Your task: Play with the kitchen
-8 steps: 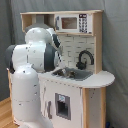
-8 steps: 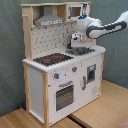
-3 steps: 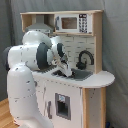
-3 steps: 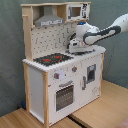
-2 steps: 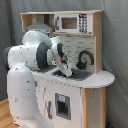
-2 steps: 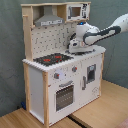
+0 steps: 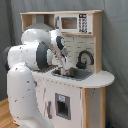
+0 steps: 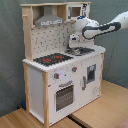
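Observation:
The kitchen (image 8: 45,80) is a white and light-wood toy set with a black-and-red stovetop (image 8: 52,59), a windowed oven door (image 8: 64,95), a grey hood (image 8: 49,20) and a pegboard back. In the first exterior view the kitchen (image 7: 95,95) shows its grey sink (image 7: 75,75), black faucet (image 7: 85,56) and microwave (image 7: 71,23). My gripper (image 7: 65,68) hangs low over the sink, left of the faucet. In the second exterior view the gripper (image 8: 75,45) sits just above the sink (image 8: 81,51), with the arm reaching in from the second exterior view's right.
My white arm's base and elbow (image 7: 25,75) stand close against the kitchen at the first exterior view's left. The kitchen rests on a wooden floor (image 8: 100,115). A grey curtain (image 8: 12,60) hangs behind it.
The gripper was already just above the sink. Over the last second it has hardly moved.

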